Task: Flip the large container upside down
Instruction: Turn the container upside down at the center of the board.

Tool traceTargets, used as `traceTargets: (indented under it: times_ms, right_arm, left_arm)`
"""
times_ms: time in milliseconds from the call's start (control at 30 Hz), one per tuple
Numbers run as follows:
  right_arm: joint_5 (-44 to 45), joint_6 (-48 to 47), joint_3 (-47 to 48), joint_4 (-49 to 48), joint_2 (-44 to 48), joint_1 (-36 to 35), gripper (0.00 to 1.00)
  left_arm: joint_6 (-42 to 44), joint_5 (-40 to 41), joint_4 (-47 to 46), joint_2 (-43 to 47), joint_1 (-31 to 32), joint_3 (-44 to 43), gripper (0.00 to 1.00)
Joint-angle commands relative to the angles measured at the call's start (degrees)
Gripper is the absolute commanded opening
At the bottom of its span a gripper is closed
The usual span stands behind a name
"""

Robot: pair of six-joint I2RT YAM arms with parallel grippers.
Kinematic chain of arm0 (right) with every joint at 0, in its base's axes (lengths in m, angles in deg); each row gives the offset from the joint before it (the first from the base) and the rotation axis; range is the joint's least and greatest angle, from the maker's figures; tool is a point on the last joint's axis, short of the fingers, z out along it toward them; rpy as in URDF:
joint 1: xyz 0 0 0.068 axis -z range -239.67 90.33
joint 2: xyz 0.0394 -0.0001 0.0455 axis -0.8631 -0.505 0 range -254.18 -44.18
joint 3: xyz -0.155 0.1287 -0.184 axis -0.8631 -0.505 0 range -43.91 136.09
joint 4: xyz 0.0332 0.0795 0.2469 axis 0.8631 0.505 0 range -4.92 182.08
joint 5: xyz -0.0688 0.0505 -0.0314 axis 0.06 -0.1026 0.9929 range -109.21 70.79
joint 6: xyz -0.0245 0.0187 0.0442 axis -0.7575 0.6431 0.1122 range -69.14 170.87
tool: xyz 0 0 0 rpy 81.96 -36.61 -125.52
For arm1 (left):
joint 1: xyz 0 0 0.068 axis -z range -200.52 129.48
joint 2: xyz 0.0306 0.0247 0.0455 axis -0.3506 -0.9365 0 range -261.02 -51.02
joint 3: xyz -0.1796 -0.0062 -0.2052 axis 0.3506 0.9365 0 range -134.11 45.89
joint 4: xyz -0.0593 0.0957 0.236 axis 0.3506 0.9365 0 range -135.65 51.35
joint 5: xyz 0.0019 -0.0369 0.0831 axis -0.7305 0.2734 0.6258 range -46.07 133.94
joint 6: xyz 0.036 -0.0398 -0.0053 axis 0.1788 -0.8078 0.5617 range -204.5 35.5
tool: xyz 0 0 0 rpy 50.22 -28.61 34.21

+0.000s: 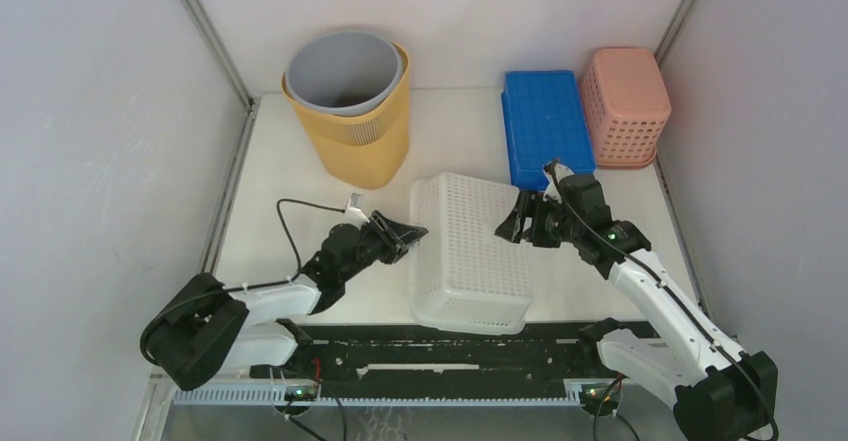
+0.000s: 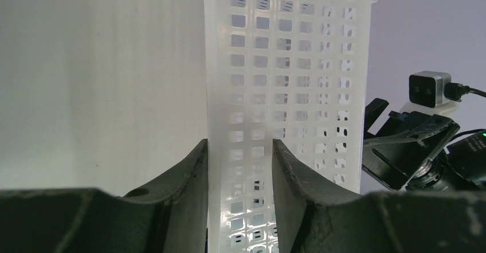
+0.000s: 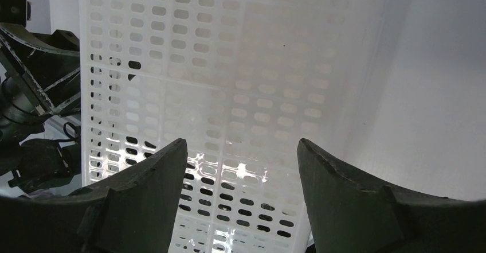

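The large container is a white perforated basket (image 1: pixel 468 251) in the middle of the table, with a broad holed face turned up towards the top camera. My left gripper (image 1: pixel 412 233) is at its left edge. In the left wrist view, the left gripper (image 2: pixel 239 170) is shut on the basket's thin side wall (image 2: pixel 286 63), one finger on each face. My right gripper (image 1: pixel 516 219) is at the basket's right edge. Seen from the right wrist, the right gripper (image 3: pixel 240 167) stands open and wide, and the basket's holed face (image 3: pixel 229 63) lies just beyond its fingertips.
A yellow bin with a grey liner (image 1: pixel 350 111) stands at the back left. A blue crate (image 1: pixel 545 126) and a pink basket (image 1: pixel 626 106) sit at the back right. Grey walls close in both sides.
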Motion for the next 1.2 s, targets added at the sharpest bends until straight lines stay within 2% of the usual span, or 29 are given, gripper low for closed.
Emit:
traceTargets:
  times_ms: [0,333,467,600,967,1167]
  right_arm:
    - [0.34,0.45,0.75,-2.95,-0.56,-0.91,0.79]
    - [0.69,0.05,0.77,-3.33,-0.92,-1.38,0.79]
    - [0.47,0.12,0.71,-3.36,-1.25,-1.39,0.79]
    - [0.35,0.05,0.71,-3.59,-1.65,-1.35,0.79]
    - [0.03,-0.09,0.78,-4.39,-2.77,-1.4,0.79]
    - [-0.2,-0.05,0.82,-4.74,-3.3,-1.35,0.79]
  left_arm:
    - [8.72,4.18,13.35,2.01,-0.44,-0.03,0.42]
    - [10.58,5.52,14.39,-0.18,-1.48,-0.05,0.43]
    - [10.81,5.48,12.35,-0.41,-1.97,0.75,0.5]
    - [11.45,5.27,10.97,-0.74,-2.68,1.37,0.52]
    - [11.91,5.08,10.77,-2.11,-4.02,2.06,0.52]
    - [13.05,5.99,14.34,1.44,-4.03,1.65,0.52]
